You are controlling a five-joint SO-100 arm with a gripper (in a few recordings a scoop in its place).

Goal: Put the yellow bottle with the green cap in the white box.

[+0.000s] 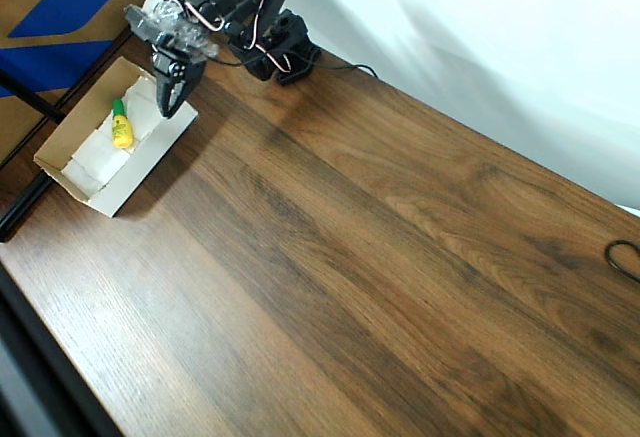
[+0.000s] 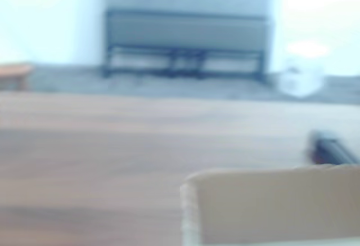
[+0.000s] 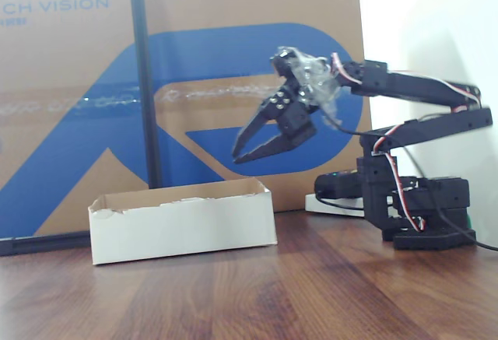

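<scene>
Your jaws are shut and carrying nothing, the gripper point(image 3: 247, 147) hanging above the white box point(image 1: 150, 162) at its end nearest the arm's base. The yellow bottle with the green cap point(image 1: 121, 127) lies inside the box, on its white floor. By the look of it, the placing's done; you've just the retreat left.
</scene>
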